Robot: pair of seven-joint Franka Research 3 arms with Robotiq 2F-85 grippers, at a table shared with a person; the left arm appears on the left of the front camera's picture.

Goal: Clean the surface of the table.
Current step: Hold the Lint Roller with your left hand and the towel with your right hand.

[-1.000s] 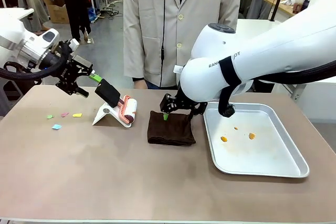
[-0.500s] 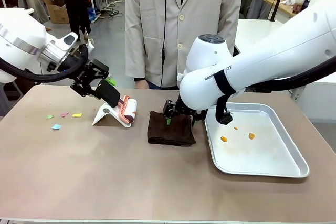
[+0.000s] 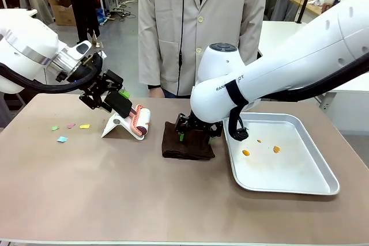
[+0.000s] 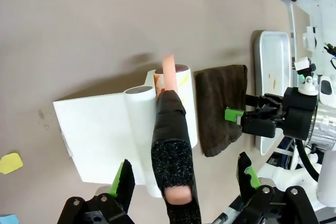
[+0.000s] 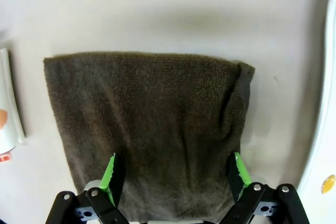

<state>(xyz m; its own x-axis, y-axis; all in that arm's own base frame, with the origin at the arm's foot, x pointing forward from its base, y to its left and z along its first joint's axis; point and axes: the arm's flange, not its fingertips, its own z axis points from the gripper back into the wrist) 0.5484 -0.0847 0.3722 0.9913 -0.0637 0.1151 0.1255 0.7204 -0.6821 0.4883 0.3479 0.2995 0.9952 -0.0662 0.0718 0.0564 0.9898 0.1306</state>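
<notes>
On the stiff, smooth table [image 3: 115,188] (wiped, not gripped), the left gripper [image 4: 184,171] is gaping around the roller handle [image 4: 170,145], the right gripper [image 5: 174,163] over the soft cloth [image 5: 147,119].

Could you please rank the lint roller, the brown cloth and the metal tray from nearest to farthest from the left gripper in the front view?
From the left gripper:
1. Lint roller, its handle between the open jaws.
2. Brown cloth, farther right, under the right gripper.
3. Metal tray, far right.
</notes>
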